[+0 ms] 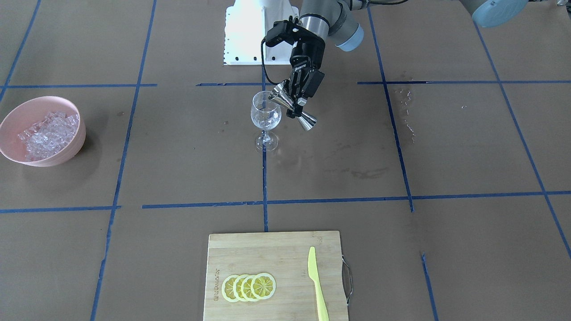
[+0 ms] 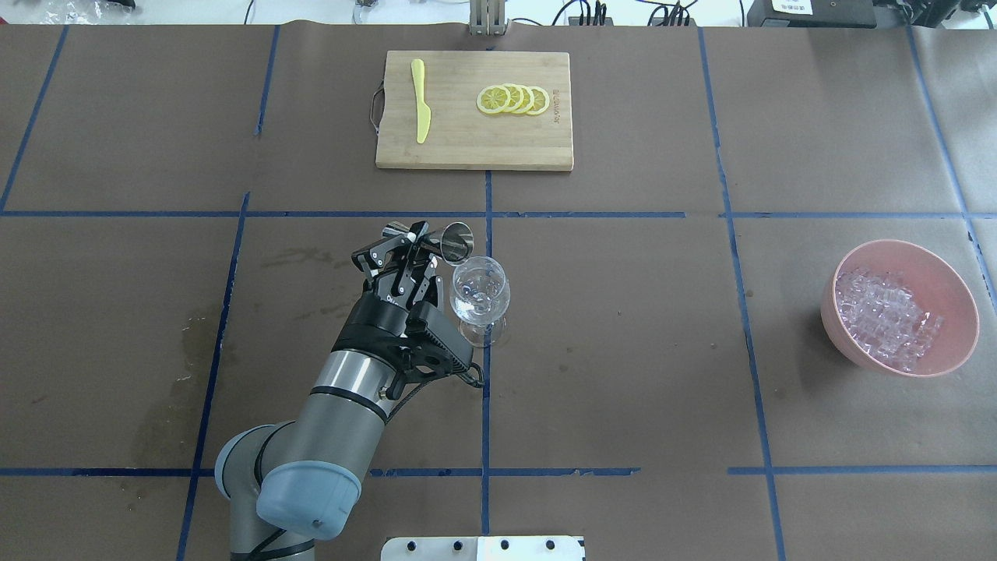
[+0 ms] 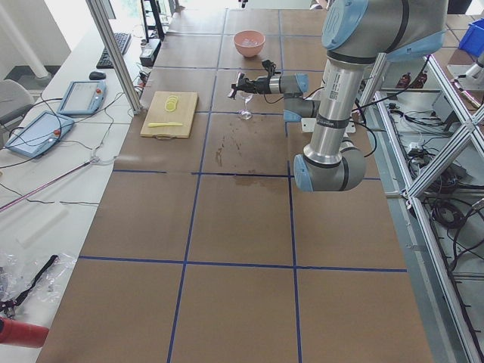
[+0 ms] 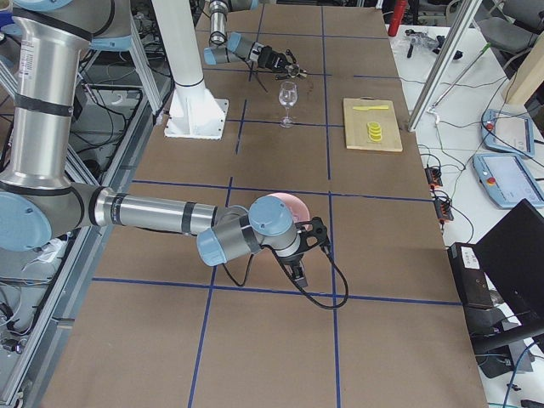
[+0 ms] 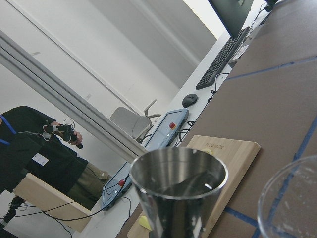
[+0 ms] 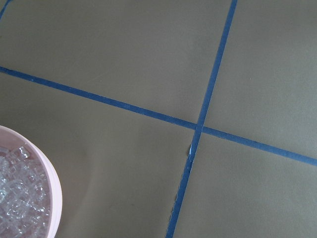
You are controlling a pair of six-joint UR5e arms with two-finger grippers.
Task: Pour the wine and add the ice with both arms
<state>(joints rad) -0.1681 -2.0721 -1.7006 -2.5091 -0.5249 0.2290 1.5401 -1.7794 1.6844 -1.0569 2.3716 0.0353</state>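
My left gripper is shut on the waist of a steel jigger, which is tilted with its mouth at the rim of a clear wine glass. The overhead view shows the same gripper, jigger and glass. The left wrist view shows the jigger's open cup and the glass rim. The ice fills a pink bowl and shows in the right wrist view. My right gripper hangs beside that bowl; I cannot tell whether it is open or shut.
A bamboo cutting board holds several lemon slices and a yellow knife. The white pedestal stands behind the glass. Blue tape lines cross the brown table. Wet marks lie next to the glass.
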